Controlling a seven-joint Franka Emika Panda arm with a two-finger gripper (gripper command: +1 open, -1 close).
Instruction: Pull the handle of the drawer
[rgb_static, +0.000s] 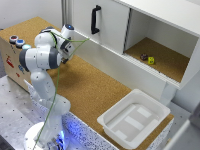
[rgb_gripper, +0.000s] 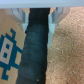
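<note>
Black drawer handle (rgb_static: 95, 19) stands upright on the white cabinet front (rgb_static: 102, 22) at the far side of the cork tabletop (rgb_static: 95, 90); jaws are partly open; whether they are moving cannot be told.

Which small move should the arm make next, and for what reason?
Probably close the fingers on the black bar already between them. The gripper hangs over the cork surface, apart from the cabinet's handle and below it, with a black bar between its parted fingers.

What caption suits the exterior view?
Panda arm poised over cork counter, short of the cabinet's black handle; white tray nearby.
</note>
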